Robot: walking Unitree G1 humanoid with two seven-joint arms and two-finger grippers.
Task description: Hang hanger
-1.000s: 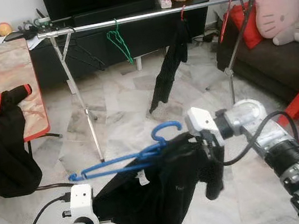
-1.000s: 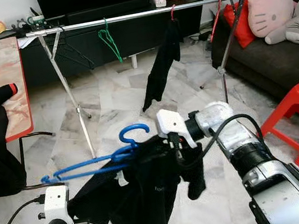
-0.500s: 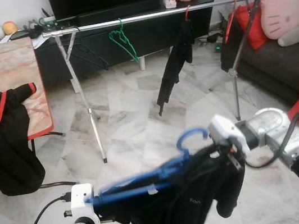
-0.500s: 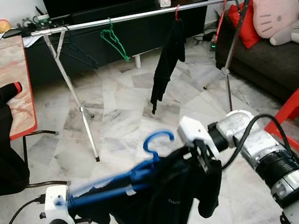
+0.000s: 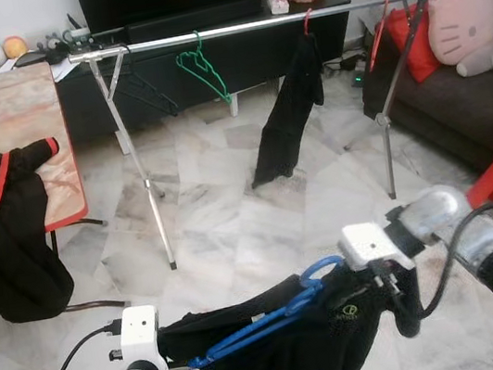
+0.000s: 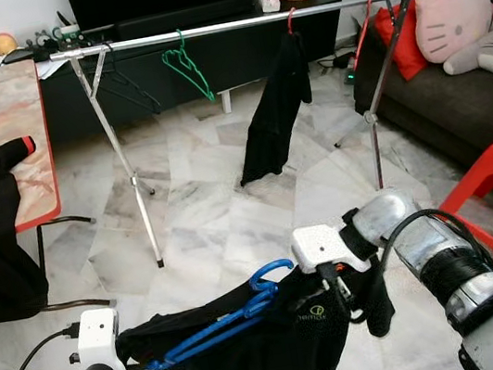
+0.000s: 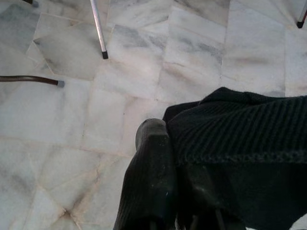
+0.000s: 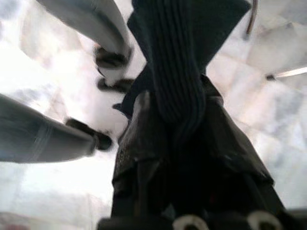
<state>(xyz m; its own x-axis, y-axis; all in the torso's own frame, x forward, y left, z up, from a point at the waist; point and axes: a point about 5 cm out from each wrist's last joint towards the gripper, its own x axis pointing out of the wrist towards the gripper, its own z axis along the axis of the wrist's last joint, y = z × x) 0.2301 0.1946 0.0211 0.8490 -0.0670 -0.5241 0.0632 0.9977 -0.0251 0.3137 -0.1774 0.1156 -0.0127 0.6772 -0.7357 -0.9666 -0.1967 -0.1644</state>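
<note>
Both grippers, left [image 7: 172,211] and right [image 8: 192,191], have fingers clamped on a black garment [image 5: 328,341] draped over a blue plastic hanger [image 5: 268,318].

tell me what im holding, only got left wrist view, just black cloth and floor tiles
Observer: A black garment on a blue hanger, held between the left gripper and the right gripper.
Operator: where's the rail
Observer: The clothes rack stands ahead across the marble floor, with a green hanger and a hanging black garment on it.
Operator: hook free?
Observer: The blue hook sticks up beside the right gripper, well below the rail.
</note>
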